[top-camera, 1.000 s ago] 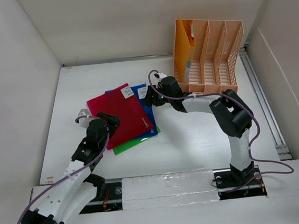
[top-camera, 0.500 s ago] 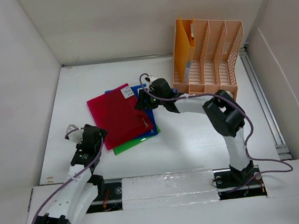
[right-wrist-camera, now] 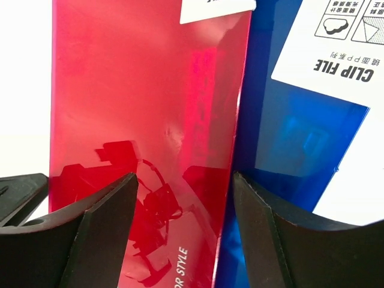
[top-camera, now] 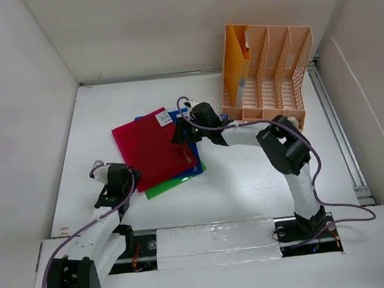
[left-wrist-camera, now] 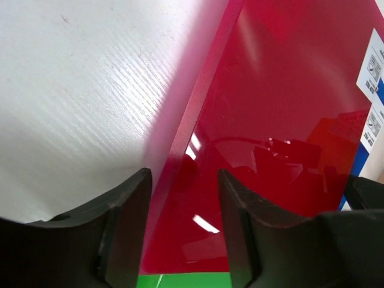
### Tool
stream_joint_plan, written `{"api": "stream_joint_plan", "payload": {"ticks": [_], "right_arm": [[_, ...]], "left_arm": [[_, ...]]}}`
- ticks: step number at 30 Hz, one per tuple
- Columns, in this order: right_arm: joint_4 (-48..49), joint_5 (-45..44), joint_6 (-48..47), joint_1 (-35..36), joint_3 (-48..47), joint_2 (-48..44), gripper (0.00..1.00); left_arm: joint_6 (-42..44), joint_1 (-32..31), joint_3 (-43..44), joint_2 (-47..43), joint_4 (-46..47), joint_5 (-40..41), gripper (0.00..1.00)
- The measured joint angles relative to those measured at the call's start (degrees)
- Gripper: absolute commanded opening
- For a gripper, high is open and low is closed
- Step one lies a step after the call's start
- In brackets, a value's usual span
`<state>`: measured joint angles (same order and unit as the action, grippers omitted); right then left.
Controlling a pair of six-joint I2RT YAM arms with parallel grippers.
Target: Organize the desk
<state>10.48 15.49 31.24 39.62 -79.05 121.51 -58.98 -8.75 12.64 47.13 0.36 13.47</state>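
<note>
The desk (top-camera: 249,172) is a white tabletop with white walls. A red folder (top-camera: 148,145) lies on a blue folder (top-camera: 194,149) and a green folder (top-camera: 162,188), left of centre. My left gripper (top-camera: 127,179) is open and low at the red folder's near-left edge. In the left wrist view its jaws (left-wrist-camera: 183,180) straddle that red edge (left-wrist-camera: 288,108), with green (left-wrist-camera: 186,280) below and bare desk (left-wrist-camera: 78,90) to the left. My right gripper (top-camera: 179,133) is open. Its jaws (right-wrist-camera: 183,180) straddle the red folder's (right-wrist-camera: 138,90) right edge over the blue folder (right-wrist-camera: 294,138).
A peach slotted file rack (top-camera: 274,75) stands at the back right, with an orange folder (top-camera: 237,61) upright in its left slot. A taped metal rail (top-camera: 215,240) runs along the near edge. White labels (right-wrist-camera: 324,54) sit on the folders' far corners.
My left arm has pulled back toward the near left, off the red folder's surface to its edge. My right gripper has moved left onto the red folder's right edge.
</note>
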Motion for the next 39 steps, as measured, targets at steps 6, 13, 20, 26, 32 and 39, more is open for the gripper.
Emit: {"api": "stream_joint_plan", "payload": {"ticks": [6, 13, 20, 26, 32, 39], "right_arm": [[0.6, 1.0, 0.7, 0.2, -1.1, 1.4, 0.7], [5.0, 1.7, 2.7, 0.1, -0.9, 2.7, 0.68], [15.3, 4.0, 7.3, -0.6, 4.8, 3.0, 0.4], [23.9, 11.3, 13.4, -1.5, 10.7, 3.0, 0.48], [26.4, 20.5, 15.5, 1.2, 11.2, 2.8, 0.61], [25.9, 22.9, 17.1, 1.9, 8.9, 3.6, 0.32]], "left_arm": [[0.9, 0.2, -1.0, 1.4, 2.9, -1.2, 0.33], [2.1, 0.5, -1.0, 4.5, 6.1, -1.2, 0.33], [3.3, 1.0, -1.0, 4.9, 6.6, 0.4, 0.32], [3.7, 1.1, -1.0, 4.9, 6.6, 1.4, 0.32], [3.6, 1.0, -1.0, 4.9, 6.8, 0.2, 0.31], [4.2, 1.4, -1.1, 4.9, 6.6, 2.0, 0.3]]}}
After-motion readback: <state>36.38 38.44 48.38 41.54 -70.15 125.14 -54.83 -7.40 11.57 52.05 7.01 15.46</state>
